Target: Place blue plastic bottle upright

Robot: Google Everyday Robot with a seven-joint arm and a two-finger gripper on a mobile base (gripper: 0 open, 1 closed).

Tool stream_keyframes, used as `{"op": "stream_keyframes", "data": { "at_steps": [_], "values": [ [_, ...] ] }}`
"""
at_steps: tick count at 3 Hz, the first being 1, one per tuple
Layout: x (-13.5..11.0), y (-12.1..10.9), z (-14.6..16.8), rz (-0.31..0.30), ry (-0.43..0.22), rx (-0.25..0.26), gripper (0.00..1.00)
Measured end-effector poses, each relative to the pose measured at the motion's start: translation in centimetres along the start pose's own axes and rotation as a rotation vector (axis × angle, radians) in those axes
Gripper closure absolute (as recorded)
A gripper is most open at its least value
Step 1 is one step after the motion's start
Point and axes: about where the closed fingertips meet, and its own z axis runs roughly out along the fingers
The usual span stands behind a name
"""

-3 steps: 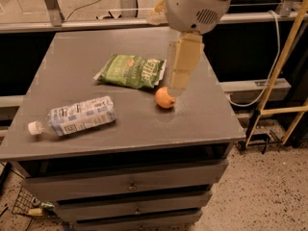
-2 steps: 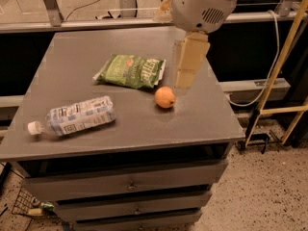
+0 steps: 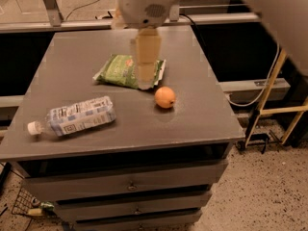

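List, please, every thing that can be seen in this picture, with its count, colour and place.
clear plastic water bottle with white cap and pale blue label: one, lying on its side at the front left of the tabletop, cap pointing left.
green snack bag: one, lying flat, middle of the tabletop.
round orange fruit: one, right of the bottle, in front of the bag's right end, apart from both.
grey table with drawers: one, carries all three things.
yellow metal frame: one, right of the table.
end effector: one, cream coloured, hanging over the bag's right end, away from the bottle.
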Motion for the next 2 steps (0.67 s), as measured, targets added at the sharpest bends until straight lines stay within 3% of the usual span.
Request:
{"op": "stream_keyframes", "data": {
  "at_steps": [1, 2],
  "values": [
    [-4.4, -3.3, 4.2, -0.094, 0.007, -0.079, 0.0],
    [-9.0, -5.0, 8.3, -0.099, 0.106, -0.095, 0.0]
  ]
}}
